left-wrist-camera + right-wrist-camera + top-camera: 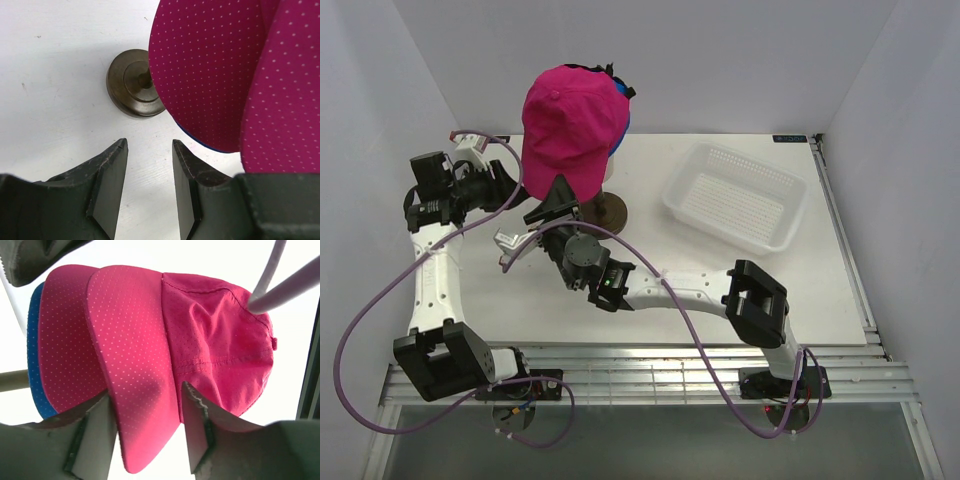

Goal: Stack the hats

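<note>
text: we read none | signs: small dark tag (788, 138) on the table (840, 300) far edge, illegible to us

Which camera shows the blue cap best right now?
Right wrist: the blue cap shows a long brim strip beside the pink caps. Top external shows only a blue sliver behind the pink caps; left wrist just a thin blue edge.

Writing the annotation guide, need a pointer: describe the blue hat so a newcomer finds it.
Find the dark round stand left of the white mesh basket; a hat stack sits above it. Under two pink hats, the blue hat is lowest, only a thin blue edge showing beside the pink brims.
</note>
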`<state>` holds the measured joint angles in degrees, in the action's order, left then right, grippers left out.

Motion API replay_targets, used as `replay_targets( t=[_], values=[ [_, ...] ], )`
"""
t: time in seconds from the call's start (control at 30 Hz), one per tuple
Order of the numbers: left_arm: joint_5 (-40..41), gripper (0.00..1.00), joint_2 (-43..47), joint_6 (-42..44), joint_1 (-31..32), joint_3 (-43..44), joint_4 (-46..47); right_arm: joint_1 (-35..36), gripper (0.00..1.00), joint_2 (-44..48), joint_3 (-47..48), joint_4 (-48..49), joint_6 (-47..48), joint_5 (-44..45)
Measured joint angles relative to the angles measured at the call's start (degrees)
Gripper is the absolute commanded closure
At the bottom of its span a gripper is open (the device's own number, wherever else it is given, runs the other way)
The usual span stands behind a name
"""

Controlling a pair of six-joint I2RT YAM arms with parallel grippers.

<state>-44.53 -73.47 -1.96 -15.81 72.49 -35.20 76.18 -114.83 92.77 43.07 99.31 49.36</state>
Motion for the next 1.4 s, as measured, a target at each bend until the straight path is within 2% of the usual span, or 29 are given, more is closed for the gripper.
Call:
replay_targets(
  t=[0.13, 0.27, 0.43, 0.67, 0.8, 0.97, 1.1, 1.2, 1.3, 1.4],
  values=[
    [0.6, 0.48, 0.1, 2.0, -0.1, 1.1, -2.3, 0.2, 0.28, 0.0, 0.0, -0.3, -1.0, 0.0],
    [0.9, 0.47, 0.1, 3.0, -0.2, 1.6, -4.1, 1.0, 0.19, 0.0, 0.0, -2.8, -3.3, 0.0],
    [1.0, 0.47, 0.1, 3.5, -0.2, 2.3, -5.2, 2.4, 0.15, 0.0, -0.9, -7.4, -7.5, -0.2],
    [1.4, 0.45, 0.2, 4.1, -0.2, 2.3, -5.6, 3.9, 0.14, 0.5, -1.3, -12.0, -11.7, -0.5],
    [1.7, 0.45, 0.2, 4.3, -0.2, 2.3, -5.9, 5.8, 0.14, 2.9, -2.3, -17.7, -15.8, -1.7],
    [2.0, 0.45, 0.2, 4.3, -0.2, 2.3, -6.0, 9.3, 0.17, 8.0, 1.1, -32.0, -26.8, -5.7],
    [2.1, 0.45, 0.2, 4.3, -0.4, 2.3, -6.0, 10.5, 0.23, 13.0, 8.7, -45.7, -37.2, -14.1],
    [2.1, 0.45, 0.2, 4.3, -0.5, 2.4, -6.0, 9.9, 0.37, 18.7, 12.2, -51.8, -43.6, -20.8],
    [2.2, 0.44, 0.2, 4.3, -0.5, 2.4, -6.0, 7.5, 0.49, 22.6, 17.6, -55.2, -49.7, -26.6],
    [2.2, 0.44, 0.2, 4.2, -0.5, 2.4, -5.9, -2.0, 0.54, 24.8, 23.5, -56.3, -58.2, -35.4]
  ],
)
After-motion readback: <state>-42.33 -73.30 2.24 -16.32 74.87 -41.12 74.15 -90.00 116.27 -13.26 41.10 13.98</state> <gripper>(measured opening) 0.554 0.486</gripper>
